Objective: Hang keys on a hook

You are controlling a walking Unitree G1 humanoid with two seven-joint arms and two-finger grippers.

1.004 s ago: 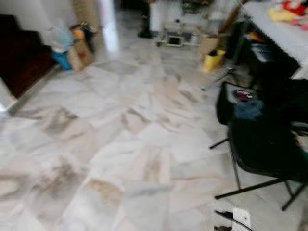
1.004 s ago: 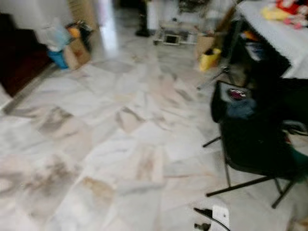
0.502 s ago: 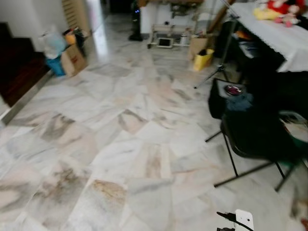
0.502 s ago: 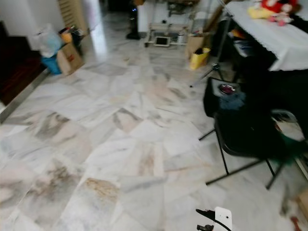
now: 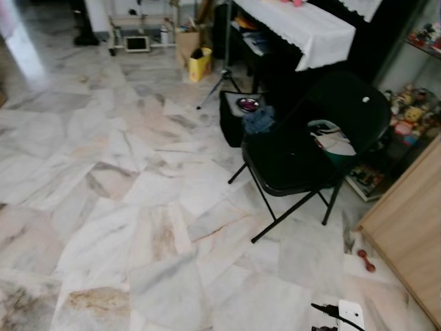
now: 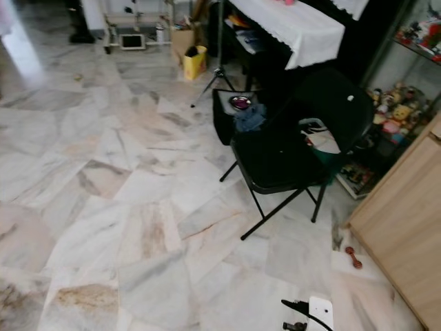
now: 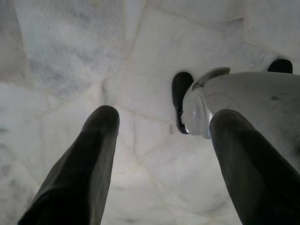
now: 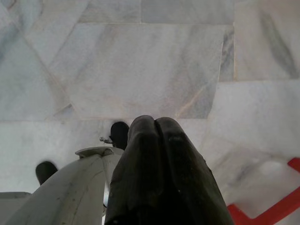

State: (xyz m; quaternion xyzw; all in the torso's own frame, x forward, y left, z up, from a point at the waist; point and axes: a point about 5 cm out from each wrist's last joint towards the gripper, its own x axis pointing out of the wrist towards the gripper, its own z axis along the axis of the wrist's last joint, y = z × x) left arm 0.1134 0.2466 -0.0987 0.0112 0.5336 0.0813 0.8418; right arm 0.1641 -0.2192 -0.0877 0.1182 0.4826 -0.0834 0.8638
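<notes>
Left pincer: hangs idle over the marble floor, fingers apart, nothing between them.
Right pincer: hangs low, fingers pressed together — no keys visible in it.
Keys, hook: I can't spot either; likely the robot is walking to find them.
Chair: black, folding.
Yellow bag: contents hidden.

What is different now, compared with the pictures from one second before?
The camera turned to the robot's right: the black folding chair now sits near the middle, and a wooden cabinet has come into view. The chair and white-clothed table themselves stayed put. Nothing was taken or released.
</notes>
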